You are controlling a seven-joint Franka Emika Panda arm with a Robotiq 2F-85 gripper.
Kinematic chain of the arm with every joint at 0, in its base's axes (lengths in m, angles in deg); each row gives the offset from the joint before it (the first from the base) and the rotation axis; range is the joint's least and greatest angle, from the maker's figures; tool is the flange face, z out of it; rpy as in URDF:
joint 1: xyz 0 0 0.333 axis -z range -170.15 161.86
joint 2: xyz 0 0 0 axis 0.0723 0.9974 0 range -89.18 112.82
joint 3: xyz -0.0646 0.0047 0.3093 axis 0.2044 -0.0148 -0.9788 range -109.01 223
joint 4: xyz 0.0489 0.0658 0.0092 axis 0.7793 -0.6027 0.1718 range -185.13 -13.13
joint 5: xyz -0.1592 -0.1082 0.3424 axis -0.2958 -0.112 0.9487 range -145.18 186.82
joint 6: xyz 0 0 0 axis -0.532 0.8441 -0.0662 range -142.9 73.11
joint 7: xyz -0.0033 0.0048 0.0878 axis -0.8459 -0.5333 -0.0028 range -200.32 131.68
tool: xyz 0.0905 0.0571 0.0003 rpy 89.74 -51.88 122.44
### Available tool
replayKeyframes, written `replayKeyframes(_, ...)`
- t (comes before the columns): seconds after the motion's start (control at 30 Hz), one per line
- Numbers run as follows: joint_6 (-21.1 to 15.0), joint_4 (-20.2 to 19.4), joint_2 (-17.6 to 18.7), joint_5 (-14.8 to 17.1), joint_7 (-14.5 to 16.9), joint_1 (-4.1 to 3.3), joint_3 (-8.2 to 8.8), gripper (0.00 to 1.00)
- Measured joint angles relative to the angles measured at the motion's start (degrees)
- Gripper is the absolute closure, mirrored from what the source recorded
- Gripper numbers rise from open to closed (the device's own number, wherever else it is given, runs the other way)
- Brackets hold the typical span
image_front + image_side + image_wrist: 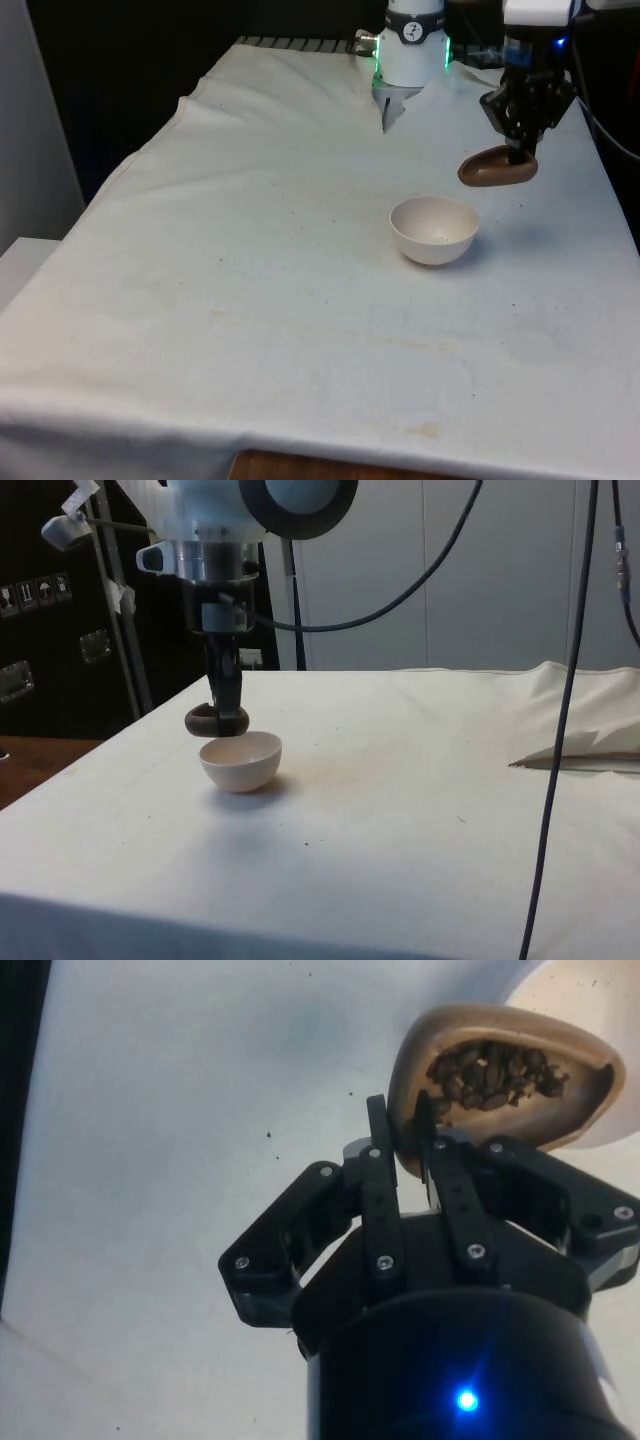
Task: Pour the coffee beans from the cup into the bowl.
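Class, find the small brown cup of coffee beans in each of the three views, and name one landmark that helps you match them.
Front view: the small brown cup hangs from the black gripper, beyond the white bowl, towards the front view's right.
Side view: cup just above the bowl's rim.
Wrist view: cup, beans visible, gripped by its rim.
Shared landmark: the white bowl.

The white arm reached down from above, its wrist pointing nearly straight at the table. The black gripper hung well above the table, on the front view's right. Its two fingers were closed together, pinching the rim of a brown cup held clear of the table.
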Motion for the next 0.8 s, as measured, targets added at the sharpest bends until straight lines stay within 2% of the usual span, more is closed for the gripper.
replayKeyframes(0.23, -0.11, 0.0, 0.0, 0.4, 0.34, 0.23, 0.06, 0.99)
replayKeyframes(0.4, -0.52, 0.06, 0.06, 2.58, 2.41, 0.69, 0.23, 0.99)
replayKeyframes(0.43, -0.69, 0.17, 0.11, 4.18, 3.95, 0.97, 0.34, 0.99)
replayKeyframes(0.47, -0.69, 0.17, 0.11, 4.18, 3.95, 0.97, 0.34, 0.99)
replayKeyframes(0.67, -0.8, 0.57, 0.4, 9.63, 9.17, 1.66, 0.8, 0.99)
replayKeyframes(0.8, -0.86, 0.63, 0.4, 11.8, 11.12, 1.95, 0.97, 0.99)
